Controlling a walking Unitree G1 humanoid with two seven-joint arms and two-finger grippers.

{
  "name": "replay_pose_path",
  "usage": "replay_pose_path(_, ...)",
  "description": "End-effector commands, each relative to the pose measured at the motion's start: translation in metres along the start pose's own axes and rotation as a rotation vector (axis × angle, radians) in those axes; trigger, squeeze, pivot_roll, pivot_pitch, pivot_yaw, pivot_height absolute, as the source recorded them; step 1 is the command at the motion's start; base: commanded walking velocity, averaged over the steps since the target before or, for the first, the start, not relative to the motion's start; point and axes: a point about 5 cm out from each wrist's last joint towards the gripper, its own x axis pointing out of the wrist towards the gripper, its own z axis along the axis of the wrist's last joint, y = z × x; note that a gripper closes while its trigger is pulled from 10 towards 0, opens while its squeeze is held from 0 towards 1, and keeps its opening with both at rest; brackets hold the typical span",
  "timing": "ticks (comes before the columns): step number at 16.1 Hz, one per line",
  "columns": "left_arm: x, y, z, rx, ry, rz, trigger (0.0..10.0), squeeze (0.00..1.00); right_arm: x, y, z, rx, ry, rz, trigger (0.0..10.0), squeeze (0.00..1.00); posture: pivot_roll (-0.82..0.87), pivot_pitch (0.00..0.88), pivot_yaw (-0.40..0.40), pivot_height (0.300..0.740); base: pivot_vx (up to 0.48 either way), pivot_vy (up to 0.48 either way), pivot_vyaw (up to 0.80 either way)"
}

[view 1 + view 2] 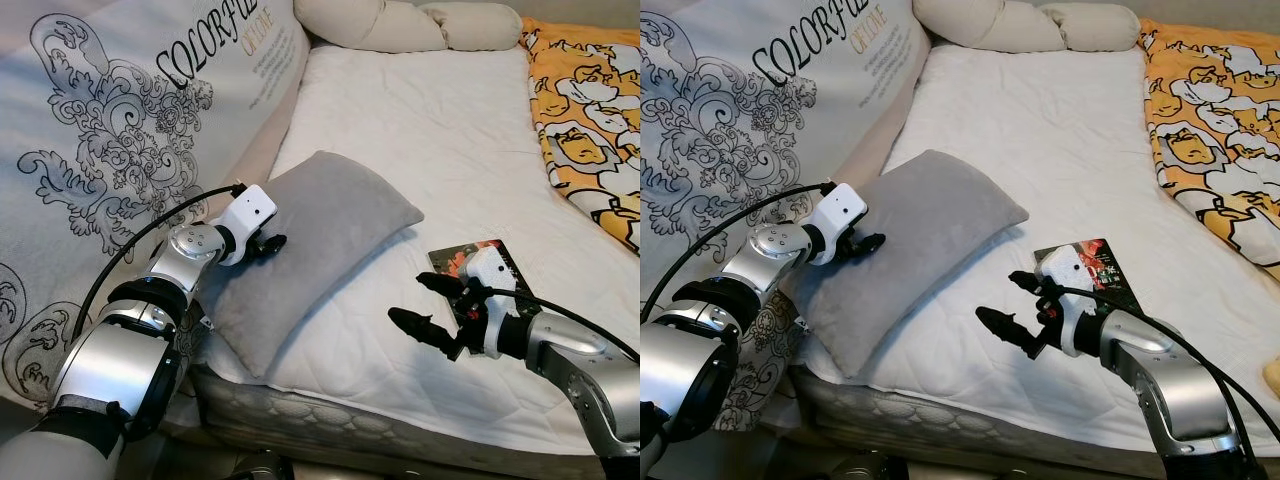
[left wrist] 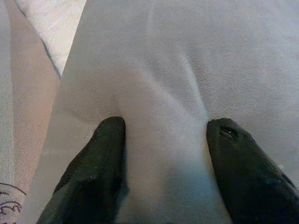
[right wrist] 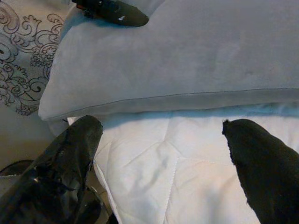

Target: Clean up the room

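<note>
A grey pillow (image 1: pixel 330 225) lies slanted on the white mattress (image 1: pixel 440 130), near the bed's front left corner. My left gripper (image 1: pixel 270 243) rests on the pillow's left edge. In the left wrist view its open fingers (image 2: pixel 105 154) press into the grey fabric, which bulges between them. My right gripper (image 1: pixel 407 297) hovers open above the mattress to the right of the pillow and points toward it. The right wrist view shows the pillow's long edge (image 3: pixel 177 56) ahead of that gripper (image 3: pixel 159 135).
A dark booklet with red print (image 1: pixel 482 258) lies on the mattress behind my right wrist. An orange cartoon blanket (image 1: pixel 590 110) covers the bed's right side. Cream bolsters (image 1: pixel 390 25) sit at the head. A large panel with black scrollwork (image 1: pixel 120 140) leans along the left.
</note>
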Motion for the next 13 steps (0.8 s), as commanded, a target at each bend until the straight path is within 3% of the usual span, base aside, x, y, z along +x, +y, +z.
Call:
replay_pose_path(1,-0.002,-0.004,-0.013,-0.022,0.051,-0.019,0.0,0.0,-0.001,0.002,0.002,-0.012,0.013,0.002,10.0,0.0,-0.07,0.067,0.085,0.74,0.0,0.0,0.0)
replay_pose_path(4,-0.003,-0.003,-0.014,-0.061,0.031,-0.016,0.0,0.0,0.002,0.005,-0.001,-0.001,0.017,-0.003,10.0,0.0,-0.06,0.069,0.092,0.74,0.0,0.0,0.0)
replay_pose_path(7,-0.004,0.005,-0.006,-0.151,-0.049,0.042,0.0,0.0,0.007,0.006,-0.006,0.013,0.022,-0.036,10.0,0.0,-0.05,0.067,0.094,0.74,0.0,0.0,0.0)
replay_pose_path(10,-0.004,0.01,0.006,-0.202,-0.138,0.08,0.0,0.0,0.016,-0.005,-0.012,0.03,0.042,-0.153,10.0,0.0,-0.04,0.066,0.091,0.74,0.0,0.0,0.0)
replay_pose_path(13,-0.005,0.017,0.019,-0.191,-0.189,0.155,0.0,0.0,0.031,-0.014,-0.014,0.094,0.021,-0.268,10.0,0.0,-0.01,0.063,0.081,0.74,0.0,0.0,0.0)
